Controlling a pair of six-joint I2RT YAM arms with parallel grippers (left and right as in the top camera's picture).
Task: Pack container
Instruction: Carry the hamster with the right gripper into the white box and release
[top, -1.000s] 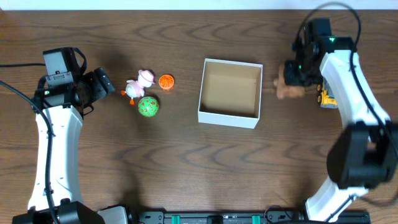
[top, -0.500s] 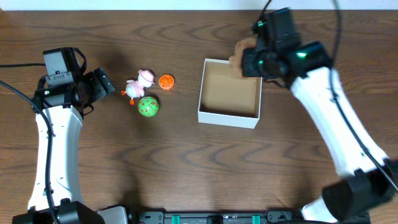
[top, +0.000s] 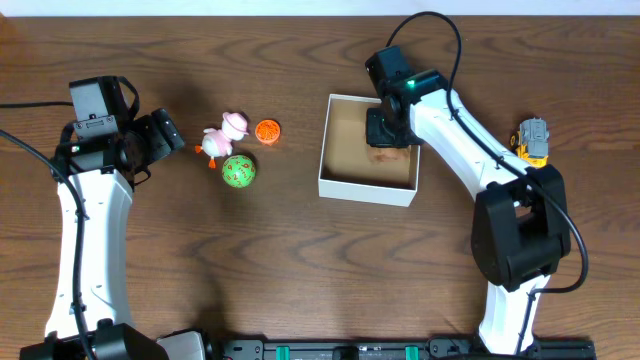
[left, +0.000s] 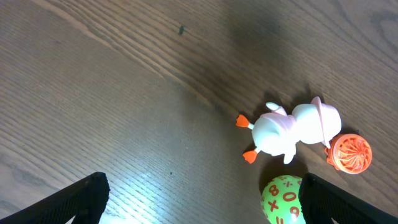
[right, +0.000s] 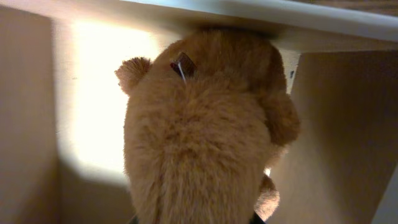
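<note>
The container (top: 366, 190) stands on the worktop (top: 300, 270). The right tool (top: 386, 138) reaches inside it, closed on a brown plush bear (right: 205, 137) at its far right corner, probably to release it there. Left of the container, the left tool (top: 168, 133) hovers wide beside a toy duck (top: 222, 134).

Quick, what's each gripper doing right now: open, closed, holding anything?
Left gripper: open, holding nothing.
Right gripper: closed on the brown plush toy, down inside the container.
</note>
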